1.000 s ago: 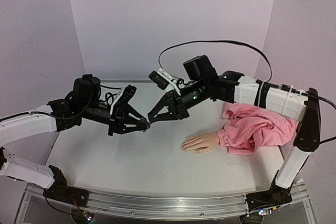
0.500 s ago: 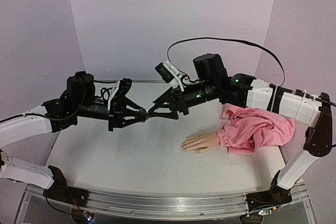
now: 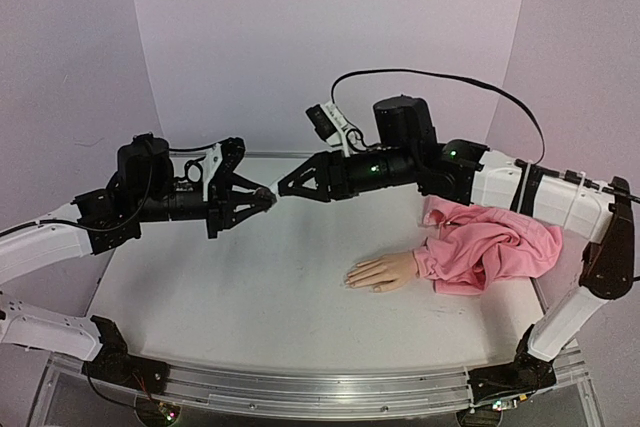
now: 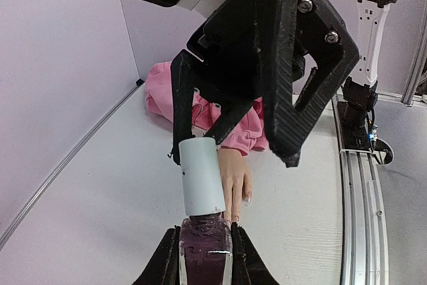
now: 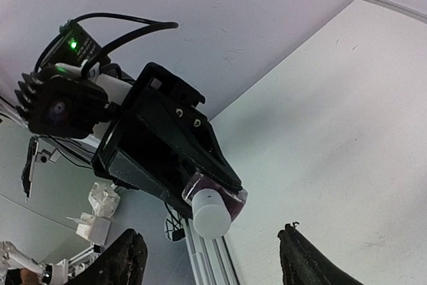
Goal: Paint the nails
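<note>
My left gripper (image 3: 262, 194) is shut on a dark purple polish bottle (image 4: 205, 256) and holds it in the air, its white cap (image 4: 200, 175) pointing at the right gripper (image 3: 283, 190). That gripper is open. Its fingers (image 5: 308, 260) stand wide on either side of the cap (image 5: 211, 213) without touching it. On the table below lies the flesh-coloured mannequin hand (image 3: 385, 271), palm down, in a pink sleeve (image 3: 492, 245). Its nails (image 4: 247, 197) look pale in the left wrist view.
The pink fabric is bunched at the table's right side, under the right arm. Purple walls close in the back and both sides. A metal rail (image 3: 320, 389) runs along the near edge.
Both grippers have risen and drifted back and left with the bottle between them. The right gripper, open a second ago, still stands open around the cap.
</note>
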Robot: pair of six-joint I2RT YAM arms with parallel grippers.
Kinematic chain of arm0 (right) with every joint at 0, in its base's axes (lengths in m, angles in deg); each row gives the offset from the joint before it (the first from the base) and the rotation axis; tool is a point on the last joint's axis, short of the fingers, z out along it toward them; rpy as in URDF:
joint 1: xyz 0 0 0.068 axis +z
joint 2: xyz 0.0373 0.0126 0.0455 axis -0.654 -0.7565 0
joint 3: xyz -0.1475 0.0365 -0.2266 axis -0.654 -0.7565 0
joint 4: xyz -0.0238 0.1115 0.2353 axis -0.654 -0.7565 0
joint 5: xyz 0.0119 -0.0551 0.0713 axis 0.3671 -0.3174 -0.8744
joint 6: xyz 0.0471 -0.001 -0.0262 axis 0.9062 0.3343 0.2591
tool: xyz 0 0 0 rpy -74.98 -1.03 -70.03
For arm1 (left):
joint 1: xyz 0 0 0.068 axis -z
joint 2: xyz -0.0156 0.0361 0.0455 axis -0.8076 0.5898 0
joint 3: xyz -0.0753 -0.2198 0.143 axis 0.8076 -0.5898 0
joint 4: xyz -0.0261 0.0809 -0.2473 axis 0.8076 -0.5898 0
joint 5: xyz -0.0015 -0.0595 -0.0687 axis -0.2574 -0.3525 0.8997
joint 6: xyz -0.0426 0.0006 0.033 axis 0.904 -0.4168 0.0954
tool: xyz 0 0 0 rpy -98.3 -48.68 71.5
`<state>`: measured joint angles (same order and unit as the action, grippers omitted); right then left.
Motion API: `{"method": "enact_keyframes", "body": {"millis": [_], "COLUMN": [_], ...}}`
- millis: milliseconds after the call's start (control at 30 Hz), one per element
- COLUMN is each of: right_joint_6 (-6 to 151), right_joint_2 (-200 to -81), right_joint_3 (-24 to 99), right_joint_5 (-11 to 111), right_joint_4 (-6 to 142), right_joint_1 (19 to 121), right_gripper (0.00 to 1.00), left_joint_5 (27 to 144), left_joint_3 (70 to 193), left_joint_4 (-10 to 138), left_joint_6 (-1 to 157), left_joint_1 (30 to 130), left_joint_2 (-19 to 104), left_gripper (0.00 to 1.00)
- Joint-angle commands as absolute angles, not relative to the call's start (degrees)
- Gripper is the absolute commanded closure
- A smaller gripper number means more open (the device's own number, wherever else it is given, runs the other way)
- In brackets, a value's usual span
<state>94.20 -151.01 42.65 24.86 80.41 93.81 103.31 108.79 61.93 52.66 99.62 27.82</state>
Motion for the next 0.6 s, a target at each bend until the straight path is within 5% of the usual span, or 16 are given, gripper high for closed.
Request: {"method": "enact_keyframes", "body": {"millis": [0,167,567], "right_joint_6": [96.6,96.7,97.1], "right_joint_2": [-152.5,-153.6,-155.0], "right_joint_3": [45.6,46.3,47.6], "right_joint_5": [22.4,21.1,20.4], "right_joint_4": [84.5,85.2,86.4], "right_joint_1": [93.6,93.6,93.6], "right_gripper": [0.37,0.47,0.5], "left_joint_5": [102.8,103.1,104.4], "left_joint_3": [108.9,108.8,108.9], "left_joint_4": [65.3,65.3,65.2], "left_joint_6": [51.7,51.6,51.6], "left_joint_1": [99.7,99.7,99.7], "left_joint_2": [26.8,26.8,27.3], "left_gripper": [1.0,1.0,1.0]}}
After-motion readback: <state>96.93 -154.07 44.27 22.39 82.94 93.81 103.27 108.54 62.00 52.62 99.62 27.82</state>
